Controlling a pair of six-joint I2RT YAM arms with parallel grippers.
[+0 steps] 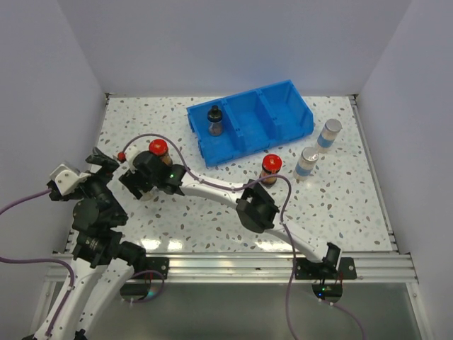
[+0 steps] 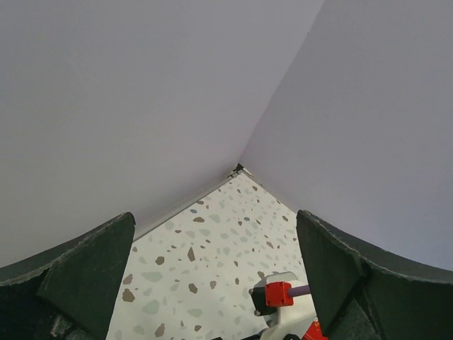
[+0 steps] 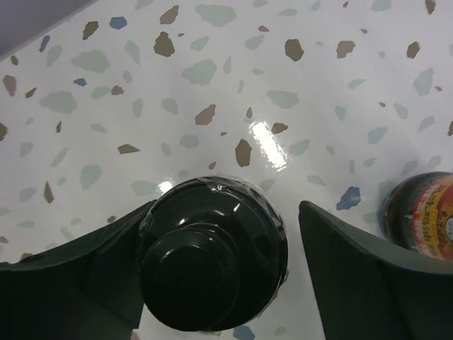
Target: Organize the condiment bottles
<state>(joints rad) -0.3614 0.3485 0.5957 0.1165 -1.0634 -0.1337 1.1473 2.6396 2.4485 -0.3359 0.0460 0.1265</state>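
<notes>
My right gripper point(image 1: 139, 177) reaches far left and stands open over a black-capped jar point(image 3: 212, 262). The jar stands between the jaws: the left finger point(image 3: 85, 276) touches it, the right finger point(image 3: 354, 262) is apart from it. The gripper hides this jar in the top view. A red-capped jar point(image 1: 158, 149) stands just beyond it and also shows in the right wrist view point(image 3: 422, 212). Another red-capped jar point(image 1: 270, 167) stands mid-table. Two silver-capped jars point(image 1: 329, 134) point(image 1: 306, 163) stand right. A black-capped jar point(image 1: 214, 120) stands in the blue bin's point(image 1: 290, 106) left compartment. My left gripper point(image 1: 105, 159) is open and empty.
The bin lies at the back centre, its middle and right compartments showing no jars. Walls close the table on the left, back and right. The right arm's forearm point(image 1: 212, 188) lies across the middle. In the left wrist view the right wrist's red connector point(image 2: 278, 292) shows between the fingers.
</notes>
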